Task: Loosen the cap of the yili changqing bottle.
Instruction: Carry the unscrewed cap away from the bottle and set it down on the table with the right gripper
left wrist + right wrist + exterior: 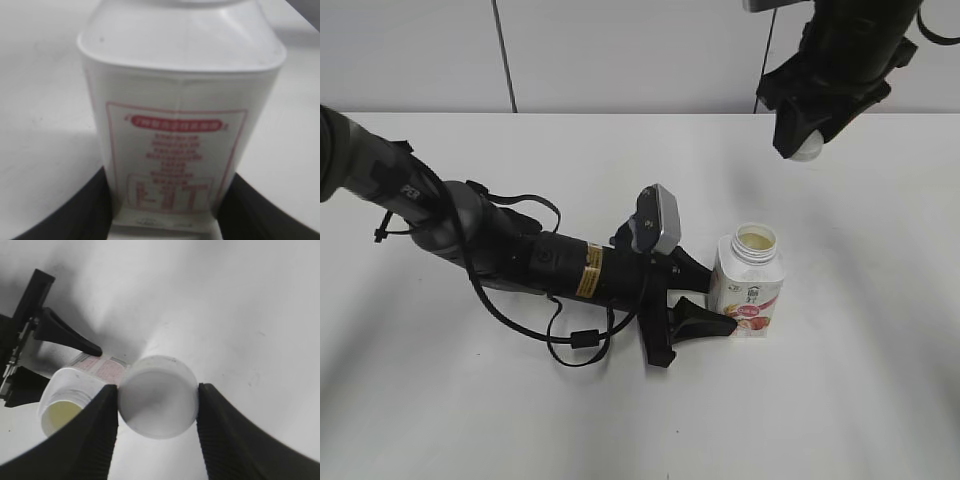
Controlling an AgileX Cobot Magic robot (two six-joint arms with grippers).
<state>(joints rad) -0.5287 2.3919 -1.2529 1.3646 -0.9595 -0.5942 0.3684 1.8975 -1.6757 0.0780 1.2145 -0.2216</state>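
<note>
The yili changqing bottle (749,285) stands upright on the white table, its neck open with pale liquid showing inside. It also fills the left wrist view (180,115) and shows in the right wrist view (67,400). My left gripper (705,300) lies low along the table and is shut on the bottle's base, one black finger on each side (165,220). My right gripper (805,140) is raised above and to the right of the bottle, shut on the white cap (157,396), which also shows in the exterior view (807,150).
The white table (880,330) spreads around the bottle, with a pale wall behind it. The left arm's black body and cables (530,265) lie across the table's left middle.
</note>
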